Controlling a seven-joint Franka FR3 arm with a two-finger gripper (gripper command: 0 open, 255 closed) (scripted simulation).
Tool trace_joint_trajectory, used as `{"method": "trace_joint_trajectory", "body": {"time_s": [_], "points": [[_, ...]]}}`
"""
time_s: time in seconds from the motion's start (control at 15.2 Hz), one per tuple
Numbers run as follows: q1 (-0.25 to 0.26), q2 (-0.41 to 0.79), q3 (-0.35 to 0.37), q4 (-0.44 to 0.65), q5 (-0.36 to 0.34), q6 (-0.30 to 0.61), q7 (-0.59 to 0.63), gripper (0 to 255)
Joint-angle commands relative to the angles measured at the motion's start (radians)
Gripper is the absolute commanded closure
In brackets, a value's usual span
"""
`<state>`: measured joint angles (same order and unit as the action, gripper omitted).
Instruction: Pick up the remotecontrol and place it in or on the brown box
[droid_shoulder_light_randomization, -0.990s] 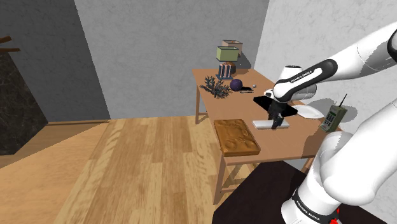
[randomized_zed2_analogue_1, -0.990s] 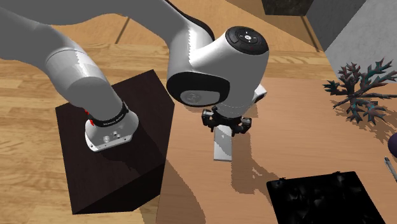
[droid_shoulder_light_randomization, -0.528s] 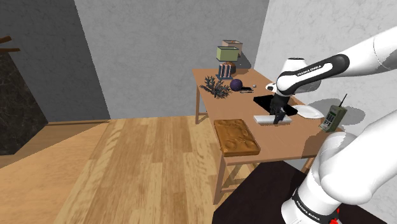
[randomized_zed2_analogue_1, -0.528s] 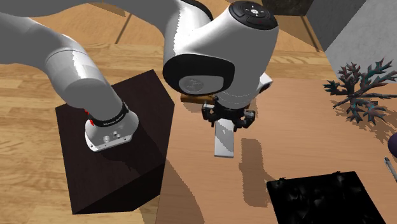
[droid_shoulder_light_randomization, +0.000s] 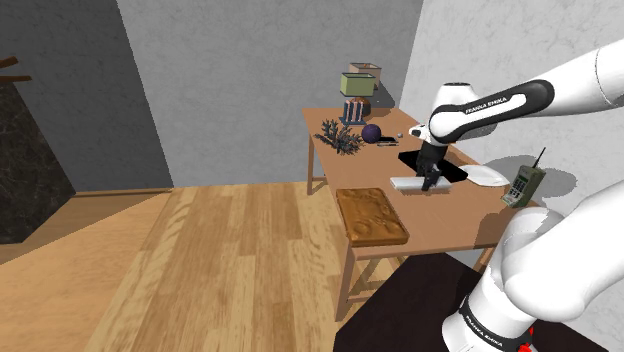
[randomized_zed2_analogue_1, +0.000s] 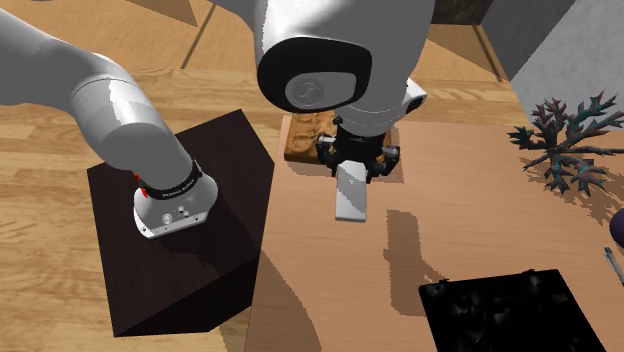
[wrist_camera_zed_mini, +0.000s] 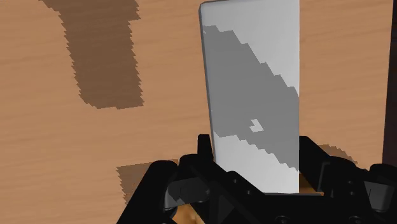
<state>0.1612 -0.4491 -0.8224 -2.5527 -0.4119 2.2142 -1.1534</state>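
Tool (droid_shoulder_light_randomization: 432, 182) clamped on the remote control (droid_shoulder_light_randomization: 412, 184), fingers (wrist_camera_zed_mini: 205, 156) pressing its two long edges; slab carried flat, broad face up; judged clear of the desk (droid_shoulder_light_randomization: 455, 228), since its shadow falls apart from it on the wood. Long axis runs straight out from between the fingers, crosswise to the pinch line.

Brown box (droid_shoulder_light_randomization: 371, 216) rests on the desk near the tool, on the side away from the black panel (randomized_zed2_analogue_1: 495, 310) and somewhat toward the stand (randomized_zed2_analogue_1: 160, 300); not yet beneath the tool; judged move: carry sideways that way, then lower.

Remote control: plain pale grey, thin rectangle, rounded corners, smooth, no buttons drawn; may pivot in the pinch. Brown box: low, flat, wood-like, top carved in wavy relief; an uneven seat, so lay the slab down flat. Desk: light wood grain.
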Motion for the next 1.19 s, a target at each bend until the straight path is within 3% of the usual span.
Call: {"method": "trace_joint_trajectory", "body": {"time_s": [0.0, 0.79, 1.12], "points": [[0.021, 0.004, 0.036, -0.011, 0.015, 0.006, 0.050, 255], [0.211, 0.124, 0.230, 0.028, 0.167, 0.041, 0.320, 255], [0.220, 0.176, 0.210, -0.004, 0.182, 0.122, 0.306, 255]]}}
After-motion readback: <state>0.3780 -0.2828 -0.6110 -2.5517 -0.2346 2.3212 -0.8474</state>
